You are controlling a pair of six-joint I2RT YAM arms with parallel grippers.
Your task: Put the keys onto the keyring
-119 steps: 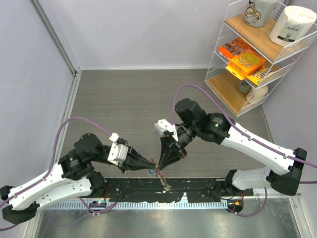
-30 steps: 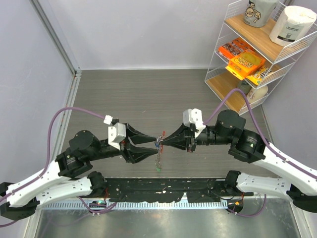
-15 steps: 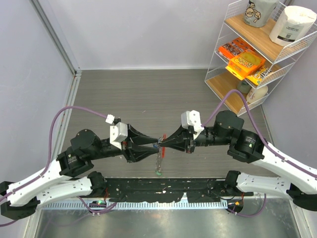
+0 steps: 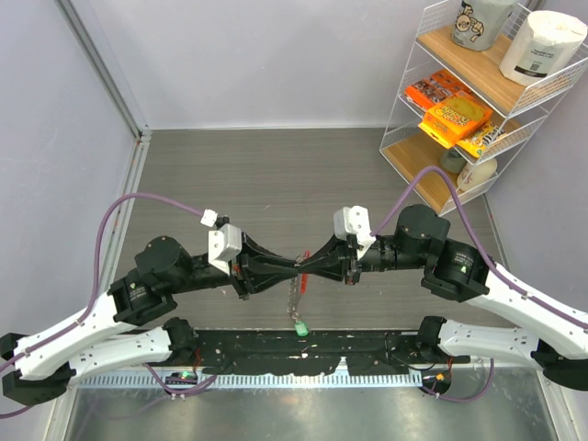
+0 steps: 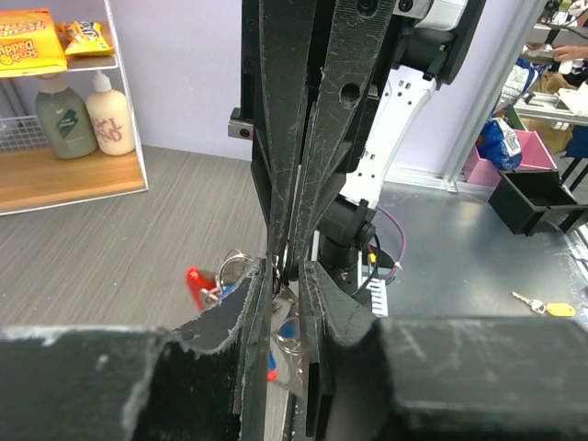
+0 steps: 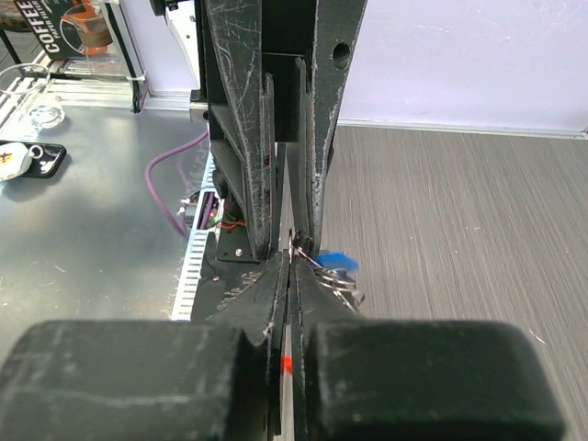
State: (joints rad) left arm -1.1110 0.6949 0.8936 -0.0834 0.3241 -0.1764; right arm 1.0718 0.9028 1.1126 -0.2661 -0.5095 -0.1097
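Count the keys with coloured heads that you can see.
3. The blue key hangs beside the right tool; the green key is at the keyring's loose end; a yellow-headed key lies on the metal bench. More may be hidden.

- "COFFEE" in pale capital letters, printed on a dark bag (image 6: 69, 20) at the top left of the right wrist view.
- Orange box (image 5: 32, 41) bears yellow lettering, too blurred to read.

The keyring (image 5: 196, 284) is red with a silvery chain (image 4: 294, 296); one key (image 6: 336, 261) is blue, the other key (image 4: 299, 327) seemingly green.
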